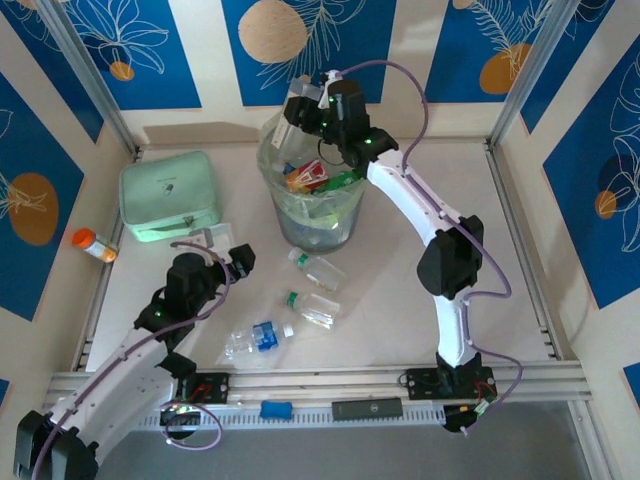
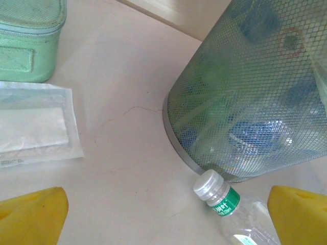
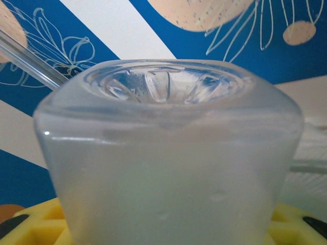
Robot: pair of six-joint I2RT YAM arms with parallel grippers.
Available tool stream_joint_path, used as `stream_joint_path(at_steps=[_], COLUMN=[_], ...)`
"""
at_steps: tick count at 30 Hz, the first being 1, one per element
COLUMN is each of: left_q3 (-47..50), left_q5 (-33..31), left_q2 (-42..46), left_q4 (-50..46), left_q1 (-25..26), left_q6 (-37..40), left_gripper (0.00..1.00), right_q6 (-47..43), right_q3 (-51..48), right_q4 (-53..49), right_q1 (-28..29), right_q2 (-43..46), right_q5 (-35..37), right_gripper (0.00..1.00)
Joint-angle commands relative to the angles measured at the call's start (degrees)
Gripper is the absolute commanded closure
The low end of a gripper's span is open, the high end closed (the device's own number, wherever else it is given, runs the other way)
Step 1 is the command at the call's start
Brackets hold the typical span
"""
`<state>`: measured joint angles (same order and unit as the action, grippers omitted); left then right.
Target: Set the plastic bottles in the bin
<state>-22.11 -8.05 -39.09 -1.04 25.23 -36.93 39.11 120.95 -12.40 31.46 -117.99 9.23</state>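
Blue floral wall panels [image 1: 130,40], pale table [image 1: 400,300].

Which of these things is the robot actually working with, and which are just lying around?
Part of the job:
- bin
- held bottle
- bottle nearest the bin
- middle bottle
- blue-labelled bottle

Just lying about:
- mint zip case
- orange-capped vial
- flat clear packet

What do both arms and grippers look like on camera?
The left arm and right arm share white links, black joint housings, small green lights and looping lilac cables. The left gripper and right gripper have yellow fingers.
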Motion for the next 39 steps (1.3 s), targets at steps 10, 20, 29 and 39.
stream_joint_path(at_steps=[10,20,29,39], left_q3=[-0.18,-0.30,-0.54,-0.49], left_q5=[0.89,1.55,1.81,-1.21], left_q2=[2.62,2.55,1.46,-1.50], left_q4=[-2.56,-2.92,-2.39,-1.95], left_q1=[-0.80,-0.89,-0.92,-1.32], left_q6=[1.14,0.24,-0.38,-2.72], left_gripper=[0.00,0.00,0.00,0.00], right_q6=[5.37,-2.78,-11.16,-20.01], right_q3=[-18.90,-24.24,-28.95,-38.33], right_q4=[9.93,9.85,-1.38,-23.72], right_q1=[0.88,-0.12,0.03,6.95], right_q2=[11.85,21.42,30.30,39.67], right_q5=[7.52,5.52,-0.51,-3.52], right_gripper=[0.26,0.09,0.09,0.09])
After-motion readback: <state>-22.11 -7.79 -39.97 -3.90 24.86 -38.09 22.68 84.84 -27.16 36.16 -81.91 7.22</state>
